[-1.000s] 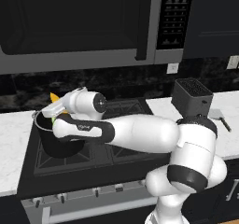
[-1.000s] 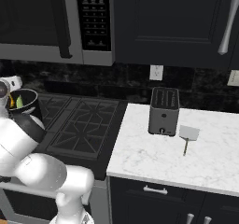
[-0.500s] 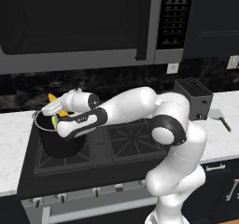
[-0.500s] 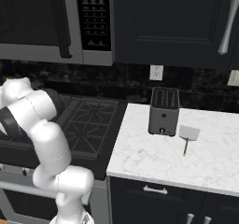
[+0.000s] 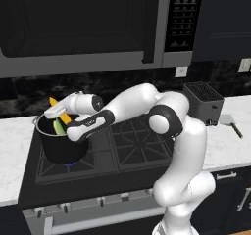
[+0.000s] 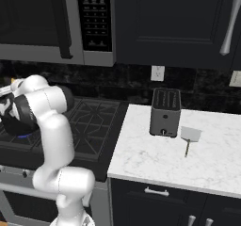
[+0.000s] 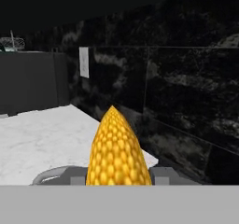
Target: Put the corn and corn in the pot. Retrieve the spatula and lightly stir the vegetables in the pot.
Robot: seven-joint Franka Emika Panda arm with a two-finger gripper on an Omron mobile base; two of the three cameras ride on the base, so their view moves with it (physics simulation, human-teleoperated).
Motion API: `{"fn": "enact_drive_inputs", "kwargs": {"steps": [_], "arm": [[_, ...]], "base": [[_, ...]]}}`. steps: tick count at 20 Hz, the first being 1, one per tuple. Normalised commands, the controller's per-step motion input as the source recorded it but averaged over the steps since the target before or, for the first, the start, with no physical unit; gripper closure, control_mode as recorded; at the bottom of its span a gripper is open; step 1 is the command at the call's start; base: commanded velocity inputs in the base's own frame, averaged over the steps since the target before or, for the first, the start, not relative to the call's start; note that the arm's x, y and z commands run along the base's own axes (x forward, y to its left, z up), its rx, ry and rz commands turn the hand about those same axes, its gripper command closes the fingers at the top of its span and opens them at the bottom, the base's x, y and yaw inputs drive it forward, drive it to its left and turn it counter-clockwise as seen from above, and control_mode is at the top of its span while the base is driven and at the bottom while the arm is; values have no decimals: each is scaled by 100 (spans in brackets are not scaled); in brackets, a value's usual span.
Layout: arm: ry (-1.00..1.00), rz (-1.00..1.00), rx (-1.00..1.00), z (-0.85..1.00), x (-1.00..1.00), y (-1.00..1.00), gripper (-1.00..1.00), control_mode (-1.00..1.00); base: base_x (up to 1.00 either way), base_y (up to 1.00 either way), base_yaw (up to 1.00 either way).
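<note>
Over the back rim of the black pot (image 5: 59,148) on the front left burner, my gripper (image 5: 55,110) is shut on a yellow-orange corn cob (image 5: 51,102) that points up and to the left. A second corn cob (image 5: 58,127), with a green husk, leans inside the pot. From the hand view the held corn (image 7: 116,150) fills the space between my fingertips, gripper (image 7: 116,174), and faces the dark backsplash. The grey spatula (image 6: 190,135) lies flat on the white counter to the right of the toaster; it is also seen as the spatula (image 5: 229,122).
The dark grey toaster (image 6: 164,112) stands on the marble counter (image 6: 155,159) beside the black stove (image 5: 127,141). A microwave (image 5: 83,23) hangs above the stove. My own arm hides most of the pot (image 6: 14,126) in the right base view.
My elbow has swung up while the hand stayed above the pot with the corn still held. The corn and pot have hardly moved.
</note>
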Motion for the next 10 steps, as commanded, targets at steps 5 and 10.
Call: {"fn": "enact_drive_inputs", "kwargs": {"steps": [5,10], "arm": [[7,-2,0,-11,-9,25,-100,-100],[0,-6,0,0,-54,-4,-100,-100]], "base": [[0,0,0],[0,0,0]]}}
